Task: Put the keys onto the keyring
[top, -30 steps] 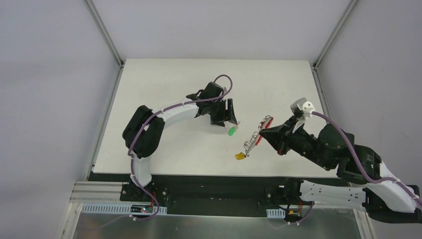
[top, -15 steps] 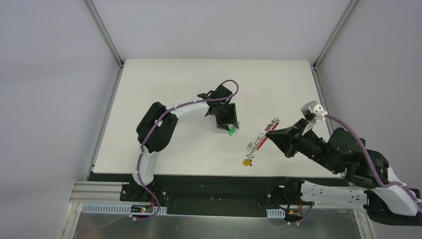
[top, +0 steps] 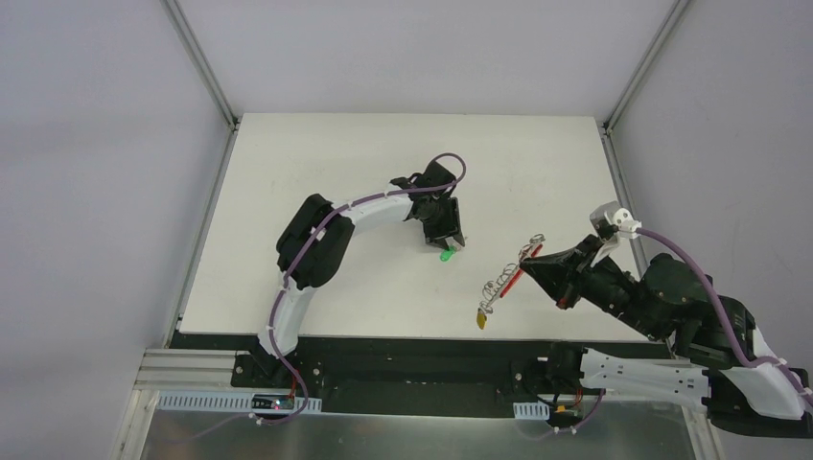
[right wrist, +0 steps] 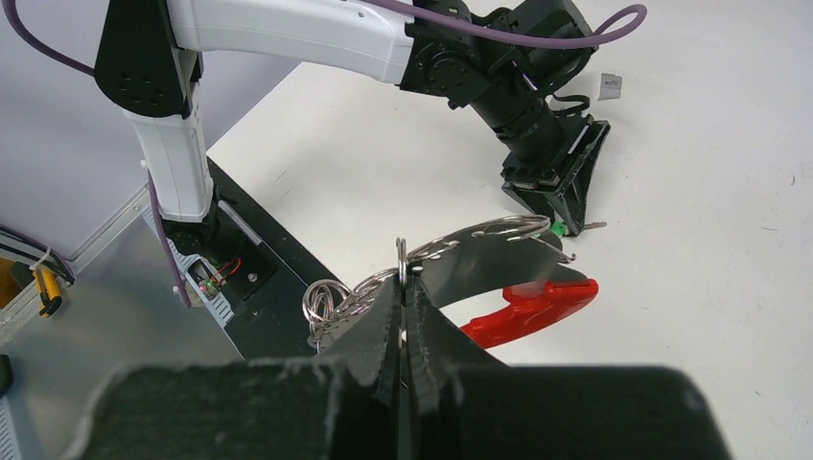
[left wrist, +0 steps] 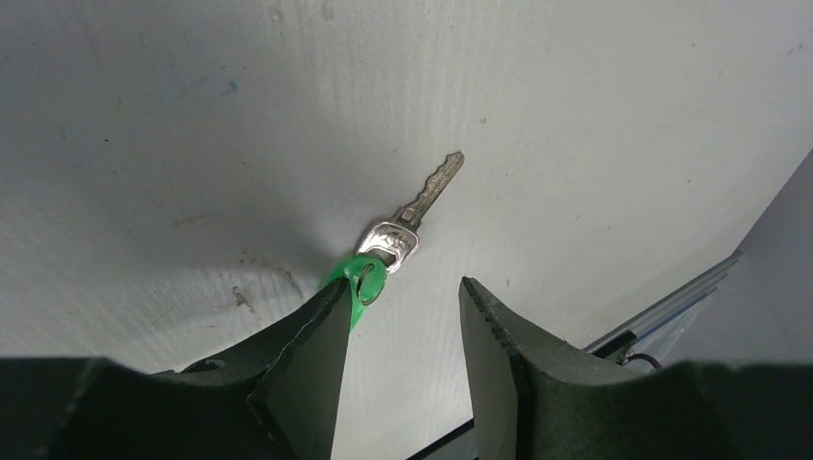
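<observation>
the left arm (top: 360, 213) reaches forward in a curve from its base. its wrist is bent so the left gripper (top: 448, 245) points down, and its two fingers (left wrist: 307, 359) stand apart with a clear gap between them. the right arm (top: 671, 302) stretches high toward the left, and the right gripper (top: 526, 263) is pinched tight, its fingertips pressed together on the keyring (right wrist: 527, 305).

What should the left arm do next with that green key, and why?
Probably close the left gripper on the green key by its tag. Its fingers are open with the tag beside one of them, the key lies free on the table, and the right gripper holds the keyring.
</observation>
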`<state>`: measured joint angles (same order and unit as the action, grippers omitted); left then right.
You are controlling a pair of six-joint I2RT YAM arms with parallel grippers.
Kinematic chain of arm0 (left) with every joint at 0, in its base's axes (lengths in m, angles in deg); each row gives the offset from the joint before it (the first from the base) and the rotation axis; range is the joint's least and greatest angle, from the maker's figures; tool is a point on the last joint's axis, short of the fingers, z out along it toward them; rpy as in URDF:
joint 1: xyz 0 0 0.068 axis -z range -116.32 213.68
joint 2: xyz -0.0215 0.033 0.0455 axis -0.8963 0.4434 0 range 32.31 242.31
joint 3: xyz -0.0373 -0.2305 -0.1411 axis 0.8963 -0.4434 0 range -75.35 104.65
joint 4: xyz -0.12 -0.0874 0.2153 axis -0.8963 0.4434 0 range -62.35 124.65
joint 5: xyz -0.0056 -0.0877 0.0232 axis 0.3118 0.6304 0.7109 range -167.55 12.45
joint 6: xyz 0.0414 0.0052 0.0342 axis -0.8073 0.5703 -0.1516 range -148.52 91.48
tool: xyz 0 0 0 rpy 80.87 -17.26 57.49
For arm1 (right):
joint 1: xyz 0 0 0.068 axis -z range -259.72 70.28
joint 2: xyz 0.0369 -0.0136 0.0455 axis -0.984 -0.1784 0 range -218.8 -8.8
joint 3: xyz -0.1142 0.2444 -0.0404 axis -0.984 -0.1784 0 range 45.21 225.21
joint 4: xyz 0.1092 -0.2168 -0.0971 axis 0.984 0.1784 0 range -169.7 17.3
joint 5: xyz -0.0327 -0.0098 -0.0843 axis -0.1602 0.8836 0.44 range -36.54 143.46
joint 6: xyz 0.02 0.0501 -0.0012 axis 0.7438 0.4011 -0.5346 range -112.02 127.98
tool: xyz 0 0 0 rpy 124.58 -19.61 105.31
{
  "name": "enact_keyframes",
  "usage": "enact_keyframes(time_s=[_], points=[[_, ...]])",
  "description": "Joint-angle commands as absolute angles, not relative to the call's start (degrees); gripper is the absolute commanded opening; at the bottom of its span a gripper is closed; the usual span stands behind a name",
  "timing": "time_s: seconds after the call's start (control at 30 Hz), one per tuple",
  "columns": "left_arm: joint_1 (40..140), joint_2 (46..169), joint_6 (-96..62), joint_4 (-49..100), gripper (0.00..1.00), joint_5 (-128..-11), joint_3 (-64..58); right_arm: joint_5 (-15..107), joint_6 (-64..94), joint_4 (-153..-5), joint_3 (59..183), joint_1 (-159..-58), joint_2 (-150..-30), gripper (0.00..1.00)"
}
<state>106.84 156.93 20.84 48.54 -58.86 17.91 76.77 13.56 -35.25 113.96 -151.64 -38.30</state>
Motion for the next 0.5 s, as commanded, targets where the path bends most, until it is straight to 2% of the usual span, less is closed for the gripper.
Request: enact_keyframes(time_s=[0.0, 0.1, 0.47], points=[[107.5, 158.3, 22.0, 50.7, 0.42, -61.3, 19.9, 77.2, 14.4, -36.2, 114.4, -151.9, -36.9, 0.00], [107.5, 158.2, 21.8, 51.1, 0.35, -62.2, 19.2, 77.2, 14.6, -35.7, 114.5, -151.9, -36.4, 0.00], [107.6, 156.5, 20.4, 53.0, 0.23, -64.5, 15.7, 76.2, 15.4, -36.0, 113.8, -151.9, -35.4, 0.00]])
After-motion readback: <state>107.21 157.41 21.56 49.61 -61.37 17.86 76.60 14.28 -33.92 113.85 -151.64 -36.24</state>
